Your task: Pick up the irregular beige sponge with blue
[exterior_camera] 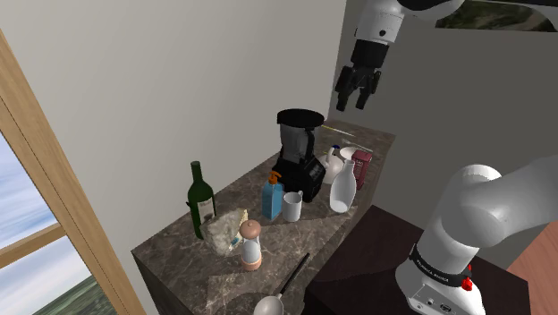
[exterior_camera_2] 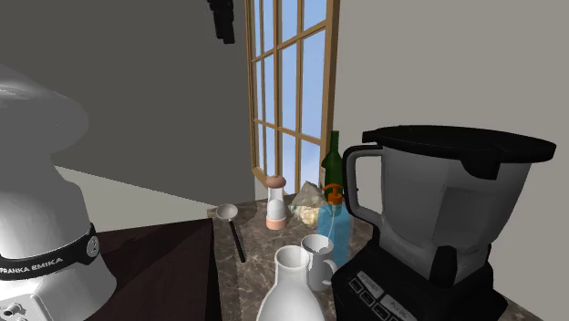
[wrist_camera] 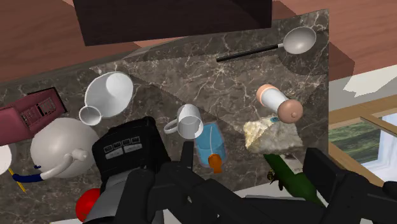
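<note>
Gripper [exterior_camera: 354, 100] held high above the counter [exterior_camera: 315, 225], jaws spread, nothing gripped.
Beige sponge [exterior_camera: 225, 229] is seen between green bottle [exterior_camera: 200, 202] and white shaker [exterior_camera: 251, 244].

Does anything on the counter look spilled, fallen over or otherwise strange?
Nothing stands out. The green wine bottle, blue soap dispenser, white mug and black blender all stand upright; the grey ladle lies flat near a corner of the dark marbled counter.
</note>
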Available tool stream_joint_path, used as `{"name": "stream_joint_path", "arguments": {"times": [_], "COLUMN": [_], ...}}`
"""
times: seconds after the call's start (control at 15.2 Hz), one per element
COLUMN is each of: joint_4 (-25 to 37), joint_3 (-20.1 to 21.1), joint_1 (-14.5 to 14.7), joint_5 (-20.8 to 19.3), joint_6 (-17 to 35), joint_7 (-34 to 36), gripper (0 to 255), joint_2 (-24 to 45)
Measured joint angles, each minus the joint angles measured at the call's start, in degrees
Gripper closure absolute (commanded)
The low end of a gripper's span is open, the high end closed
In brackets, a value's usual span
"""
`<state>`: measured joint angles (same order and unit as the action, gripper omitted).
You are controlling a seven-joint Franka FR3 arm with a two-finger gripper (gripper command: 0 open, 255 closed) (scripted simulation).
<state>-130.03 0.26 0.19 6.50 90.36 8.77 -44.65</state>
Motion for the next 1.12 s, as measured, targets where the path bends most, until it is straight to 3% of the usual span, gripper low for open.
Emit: {"name": "stream_joint_path", "arguments": {"times": [0.26, 1.12], "joint_4": [-1.28, 0.51], "joint_3": [3.00, 19.06], "joint_1": [-0.50, -4.00], "joint_5": [1.37, 5.68], "joint_6": [2.00, 15.26], "joint_7": [5.03, 36.17], "gripper": [0, 0], "joint_2": [1.49, 21.52]}}
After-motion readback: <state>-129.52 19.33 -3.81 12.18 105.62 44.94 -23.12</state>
